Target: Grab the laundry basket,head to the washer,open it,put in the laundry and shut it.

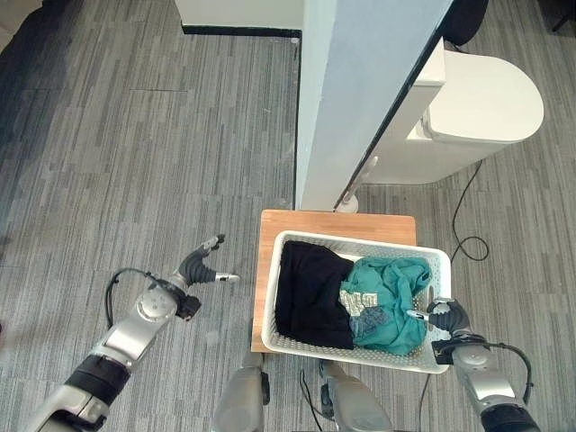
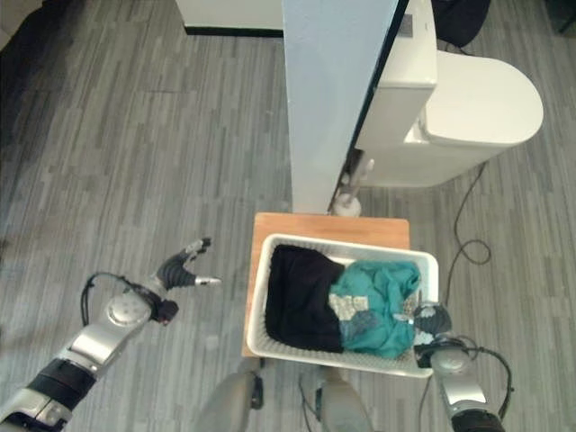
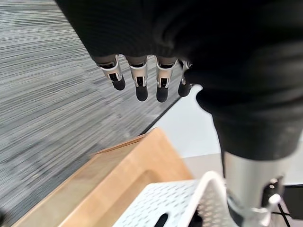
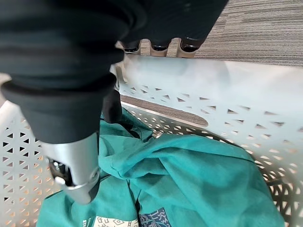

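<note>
Laundry basket point(image 1: 441, 270): light, stiff plastic; soft clothes point(image 1: 387, 301). Right hand point(image 1: 447, 317) open at rim; left hand point(image 1: 202, 267) relaxed, empty.

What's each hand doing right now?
Left hand: open, holding nothing, over the grey carpet beside the wooden stool.
Right hand: open at the rim of the white perforated plastic laundry basket.

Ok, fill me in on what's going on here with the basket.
The robot is taking hold of the white laundry basket, which sits on a small wooden stand with black and teal clothes inside. Its right hand is at the basket's right wall, thumb inside and fingers over the rim. Its left hand hangs open above the carpet, apart from the basket's left side. The basket is not yet lifted.
</note>
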